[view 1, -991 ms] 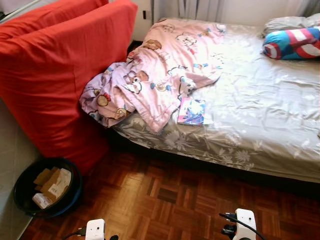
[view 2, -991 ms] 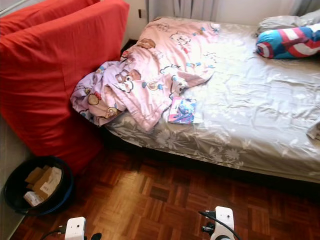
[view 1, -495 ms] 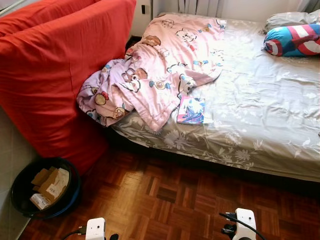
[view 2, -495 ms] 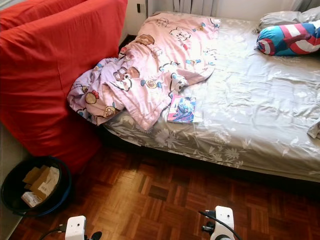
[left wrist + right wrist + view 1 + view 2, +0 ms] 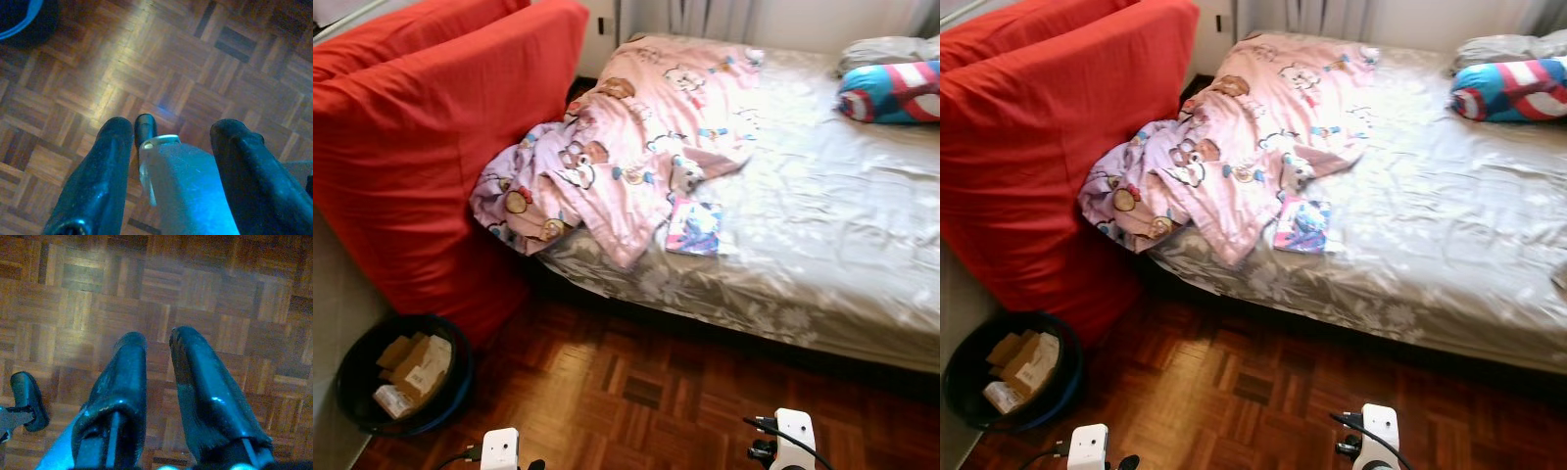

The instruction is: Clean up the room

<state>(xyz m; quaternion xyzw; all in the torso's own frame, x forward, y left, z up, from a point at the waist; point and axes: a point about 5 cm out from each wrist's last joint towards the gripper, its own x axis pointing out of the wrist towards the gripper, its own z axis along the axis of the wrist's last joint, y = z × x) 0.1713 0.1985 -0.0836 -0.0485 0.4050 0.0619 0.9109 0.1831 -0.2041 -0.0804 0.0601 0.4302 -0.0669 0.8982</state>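
A pink cartoon-print blanket (image 5: 646,147) lies crumpled across the left part of the bed (image 5: 822,245) and hangs over its corner. A colourful book (image 5: 693,227) lies on the grey sheet just beside the blanket's edge. Both arms hang low over the parquet, their white wrists (image 5: 499,452) (image 5: 793,436) at the bottom of the eye views. My left gripper (image 5: 173,125) is open above the floor with nothing held. My right gripper (image 5: 159,335) has its fingers close together, holding nothing.
A red cushioned piece (image 5: 431,147) leans against the bed's left side. A dark round basket (image 5: 352,397) with cardboard scraps (image 5: 411,364) sits on the floor at the left wall. A blue, red and white pillow (image 5: 891,93) lies at the bed's far right. Parquet floor (image 5: 646,401) lies between me and the bed.
The whole picture has shifted a little and blurred, so the camera moved. The blanket, book and basket stay where they were. Both arms hang as before.
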